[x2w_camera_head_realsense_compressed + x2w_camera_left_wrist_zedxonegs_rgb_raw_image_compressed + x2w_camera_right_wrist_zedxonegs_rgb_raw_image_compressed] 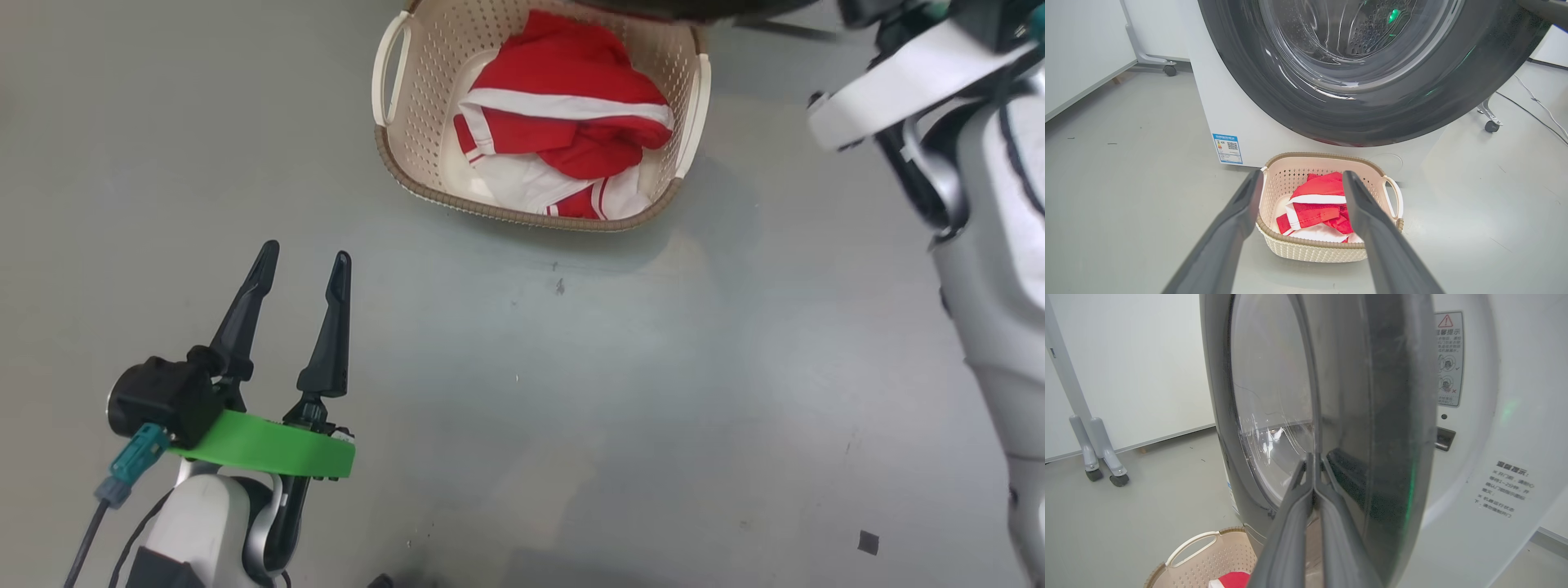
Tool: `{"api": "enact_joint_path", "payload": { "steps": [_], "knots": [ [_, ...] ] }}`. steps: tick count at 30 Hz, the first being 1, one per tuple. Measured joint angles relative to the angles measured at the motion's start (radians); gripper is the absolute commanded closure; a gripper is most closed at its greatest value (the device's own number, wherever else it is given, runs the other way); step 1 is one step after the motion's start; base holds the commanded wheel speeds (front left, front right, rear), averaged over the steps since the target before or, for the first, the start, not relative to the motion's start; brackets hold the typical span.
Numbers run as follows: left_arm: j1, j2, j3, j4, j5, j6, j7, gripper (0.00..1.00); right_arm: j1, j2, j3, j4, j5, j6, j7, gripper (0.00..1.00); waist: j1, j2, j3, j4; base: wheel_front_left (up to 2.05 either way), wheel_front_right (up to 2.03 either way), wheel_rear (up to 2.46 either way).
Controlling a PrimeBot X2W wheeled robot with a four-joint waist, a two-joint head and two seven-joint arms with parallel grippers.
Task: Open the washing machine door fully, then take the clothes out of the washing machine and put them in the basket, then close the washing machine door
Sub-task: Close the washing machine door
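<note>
The cream basket (522, 214) stands on the grey floor with the red and white clothes (563, 82) heaped inside it. My left gripper (304, 257) hovers open and bare, well short of the basket. In the left wrist view its fingers (1303, 175) frame the basket (1310, 249) and clothes (1316, 192), under the washing machine door (1453, 90) on the white washing machine (1241, 106). My right gripper (1313, 457) is shut with nothing in it, its tips against the outer face of the door (1396, 416), which stands ajar from the machine front (1478, 416).
My white right forearm (906, 82) crosses the upper right toward the door. A wheeled stand leg (1169, 70) sits left of the machine, a caster (1490, 124) and a floor cable (1535, 106) to its right. Open grey floor (571, 408) lies before the basket.
</note>
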Motion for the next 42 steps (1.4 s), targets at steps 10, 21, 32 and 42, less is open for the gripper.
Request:
{"api": "enact_joint_path", "payload": {
  "steps": [10,21,32,42],
  "knots": [
    [-0.047,-0.021,-0.005,0.0,0.0,-0.01,0.0,0.0,-0.19,-0.062,-0.047,0.053,0.005,0.0,0.045,1.0,0.0,0.0,0.083,0.009,0.0,0.0,0.0],
    [-0.09,-0.033,-0.015,0.012,0.0,-0.017,0.0,0.0,-0.352,-0.115,-0.067,0.127,-0.002,0.0,0.079,1.0,0.0,0.0,0.148,0.041,0.0,0.0,0.0],
    [-0.097,-0.041,-0.011,0.042,0.0,-0.018,0.0,0.0,-0.394,-0.101,-0.05,0.206,-0.003,0.011,0.043,1.0,0.0,0.0,0.151,0.057,0.0,0.0,0.0],
    [-0.112,-0.044,0.015,0.077,0.005,-0.019,0.0,0.0,-0.31,-0.075,-0.01,0.3,0.006,-0.001,-0.06,1.0,0.0,0.0,0.092,0.046,0.0,0.0,0.0]
  ]
}}
